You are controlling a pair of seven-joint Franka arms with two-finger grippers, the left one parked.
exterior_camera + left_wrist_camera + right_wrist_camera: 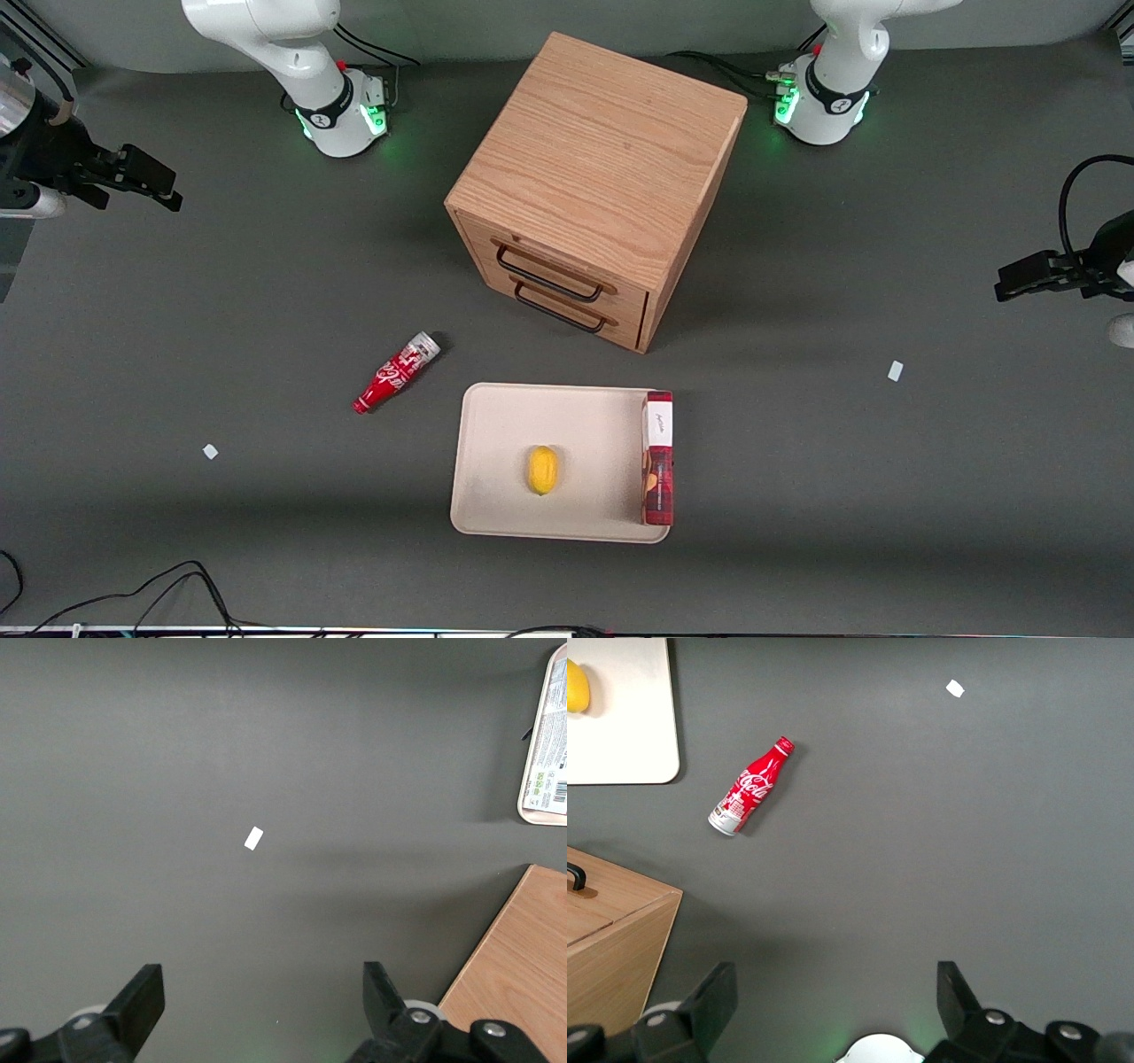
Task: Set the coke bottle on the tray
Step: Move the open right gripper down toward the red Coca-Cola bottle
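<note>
Gripper: the right arm's gripper [146, 182] hangs high above the table at the working arm's end, fingers spread wide and holding nothing; the wrist camera shows open mat between its two black fingers [713, 997].

Coke bottle: the coke bottle [396, 372] lies on its side on the grey mat, silver base toward the wooden drawer cabinet [598, 190], red cap pointing toward the front camera. In the wrist view the coke bottle [750, 786] lies well apart from the gripper, with bare mat between them.

Tray: the tray [496, 461] sits just beside the bottle, toward the parked arm's end, in front of the cabinet's drawers. It already carries a lemon [542, 470] near its middle and a tall red box [658, 456] lying along one edge.

Risk, grasp: a round bottle on its side will likely roll if the fingers close along its length and not across it; the narrow neck offers a poorer hold than the body.

Risk, approach: the bottle lies at a slant, so a wrist not turned to match may nudge it away.

Risk, placement: the lemon could be knocked and roll if the bottle is set down close to it; the bare stretch of tray nearest the bottle looks safest.

Other: two small white scraps [210, 451] lie on the mat, clear of the likely path.
</note>
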